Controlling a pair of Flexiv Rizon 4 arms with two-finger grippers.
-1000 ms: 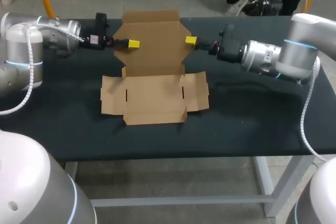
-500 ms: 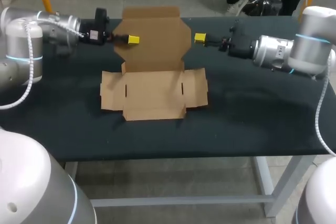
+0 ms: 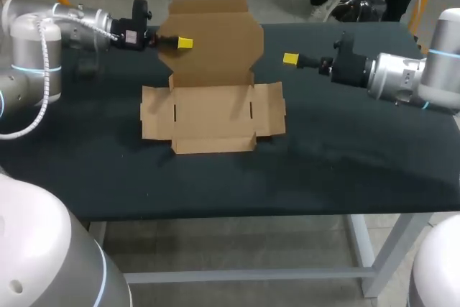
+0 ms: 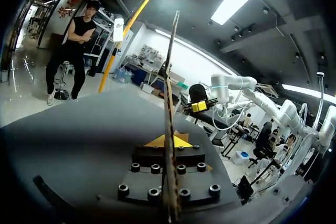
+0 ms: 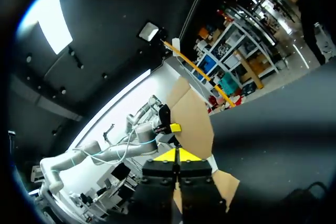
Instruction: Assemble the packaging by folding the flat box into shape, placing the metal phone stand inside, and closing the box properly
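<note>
The box [image 3: 212, 116] is a brown die-cut cardboard blank, not yet folded into shape. Its front part lies flat on the dark surface [image 3: 338, 149]. This part is a wide middle panel with a short side flap at each end, a narrow slot near each side fold, and a narrow strip along the near edge. The rear panel [image 3: 215, 44] stands roughly upright from the back fold, with angled upper corners and a narrow flap along its top. The left pincer [image 3: 182, 42] grips this raised panel at its left edge. In the left wrist view the sheet shows edge-on, a thin upright line clamped between the yellow tips.
</note>
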